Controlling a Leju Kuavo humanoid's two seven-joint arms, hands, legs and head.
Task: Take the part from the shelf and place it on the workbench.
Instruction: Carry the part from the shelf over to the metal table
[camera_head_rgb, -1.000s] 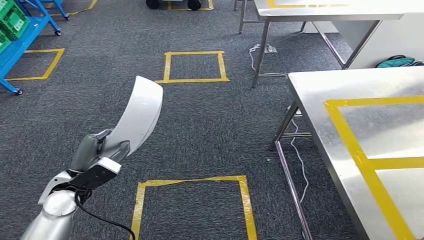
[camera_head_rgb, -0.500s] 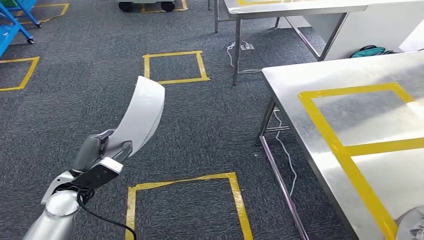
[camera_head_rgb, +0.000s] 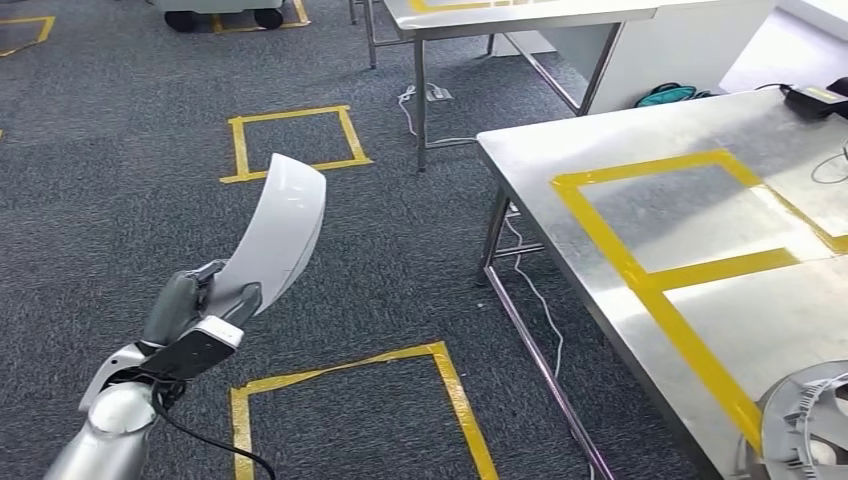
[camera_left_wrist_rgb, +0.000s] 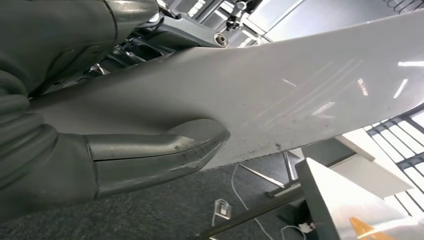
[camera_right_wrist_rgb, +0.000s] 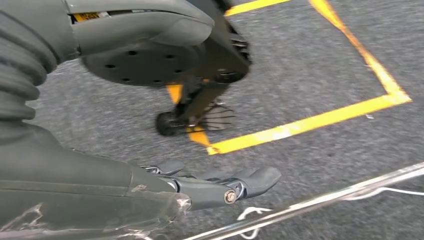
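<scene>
A long, curved white part (camera_head_rgb: 280, 225) stands up from my left hand (camera_head_rgb: 190, 305), which grips its lower end over the grey carpet at the lower left of the head view. In the left wrist view the thumb (camera_left_wrist_rgb: 150, 155) presses on the part's glossy white face (camera_left_wrist_rgb: 300, 95). The steel workbench (camera_head_rgb: 690, 210), marked with yellow tape rectangles, fills the right side, well to the right of the part. My right hand (camera_right_wrist_rgb: 200, 187) hangs low over the carpet, fingers stretched out and holding nothing.
A second steel table (camera_head_rgb: 520, 15) stands at the back. White cables (camera_head_rgb: 530, 290) trail under the workbench's near leg. Yellow tape squares (camera_head_rgb: 290, 140) mark the carpet. A black device (camera_head_rgb: 815, 97) lies on the workbench's far corner, and a round silver piece (camera_head_rgb: 805, 425) shows at the lower right.
The whole picture has slid left, so the camera has turned right; the workbench now takes more of the view. The part stays in my left hand as before.
</scene>
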